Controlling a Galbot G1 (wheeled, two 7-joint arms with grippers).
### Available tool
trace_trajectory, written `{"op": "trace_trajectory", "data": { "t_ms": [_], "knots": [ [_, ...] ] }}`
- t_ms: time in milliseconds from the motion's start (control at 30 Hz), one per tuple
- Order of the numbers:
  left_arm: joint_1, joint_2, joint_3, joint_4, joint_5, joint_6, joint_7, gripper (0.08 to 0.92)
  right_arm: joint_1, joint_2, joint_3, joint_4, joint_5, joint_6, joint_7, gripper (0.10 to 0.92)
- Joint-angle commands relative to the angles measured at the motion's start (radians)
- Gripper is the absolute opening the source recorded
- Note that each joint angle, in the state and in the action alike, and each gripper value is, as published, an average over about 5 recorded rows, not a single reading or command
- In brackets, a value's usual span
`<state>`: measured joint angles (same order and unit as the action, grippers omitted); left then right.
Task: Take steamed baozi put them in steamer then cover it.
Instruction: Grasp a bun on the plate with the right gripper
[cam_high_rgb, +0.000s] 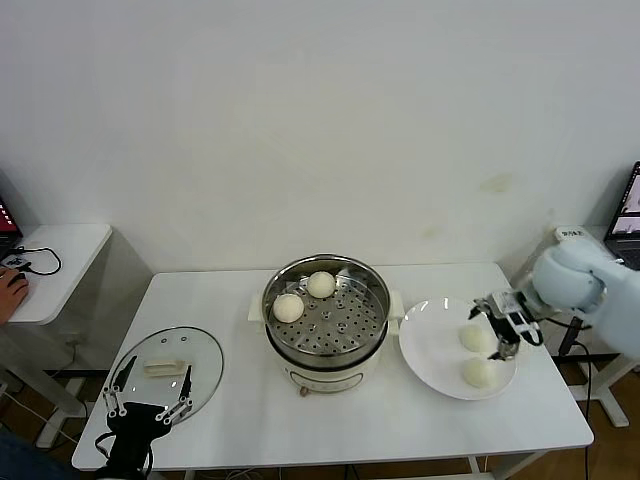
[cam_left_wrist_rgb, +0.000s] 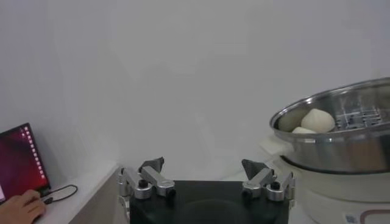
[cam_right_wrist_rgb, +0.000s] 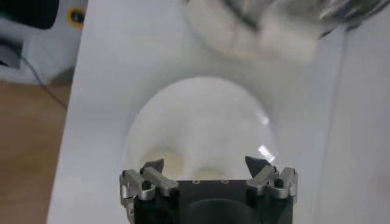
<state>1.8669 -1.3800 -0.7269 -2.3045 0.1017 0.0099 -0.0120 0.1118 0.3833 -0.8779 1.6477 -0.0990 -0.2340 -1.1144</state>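
Above plate (cam_high_rgb: 430, 345), right claw (cam_high_rgb: 497, 325) spread over baozi (cam_high_rgb: 476, 338); left claw (cam_high_rgb: 150, 392) spread by cover (cam_high_rgb: 170, 366).

White table (cam_high_rgb: 300, 420), white plate (cam_high_rgb: 432, 345), side desk (cam_high_rgb: 60, 250), laptop (cam_left_wrist_rgb: 21, 161).

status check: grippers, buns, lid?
Right gripper open, over plate above two buns. Left gripper open, idle near lid on table. Two buns in steamer, uncovered. Nothing in the way.

Two smooth cream-white baozi (cam_high_rgb: 304, 296) sit in the uncovered shiny steel steamer (cam_high_rgb: 326, 318); two more (cam_high_rgb: 478, 354) lie just right of it; the clear glass cover (cam_high_rgb: 166, 368) lies flat, left.
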Motion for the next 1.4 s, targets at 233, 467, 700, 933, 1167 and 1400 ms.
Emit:
{"op": "trace_trajectory", "data": {
  "t_ms": [233,467,700,933,1167,1400],
  "knots": [
    [0.004,0.002,-0.023,0.005,-0.001,0.006,0.002,0.823,-0.422,0.056,0.310,-0.161,-0.163,0.043,0.019,0.823],
    [0.010,-0.002,-0.036,0.009,-0.004,0.005,0.002,0.823,-0.421,0.118,0.291,-0.210,-0.176,0.038,0.027,0.823],
    [0.008,-0.006,-0.042,0.012,-0.004,0.005,0.002,0.823,-0.401,0.182,0.281,-0.251,-0.161,0.034,0.039,0.823],
    [0.006,-0.008,-0.044,0.017,-0.005,0.004,0.001,0.823,-0.385,0.209,0.265,-0.268,-0.165,0.014,0.034,0.806],
    [0.004,-0.009,-0.045,0.019,-0.006,0.004,0.001,0.823,-0.379,0.198,0.262,-0.267,-0.168,-0.003,0.014,0.754],
    [0.002,-0.010,-0.043,0.021,-0.005,0.004,0.001,0.823,-0.359,0.190,0.260,-0.264,-0.161,-0.015,0.002,0.659]
  ]
}}
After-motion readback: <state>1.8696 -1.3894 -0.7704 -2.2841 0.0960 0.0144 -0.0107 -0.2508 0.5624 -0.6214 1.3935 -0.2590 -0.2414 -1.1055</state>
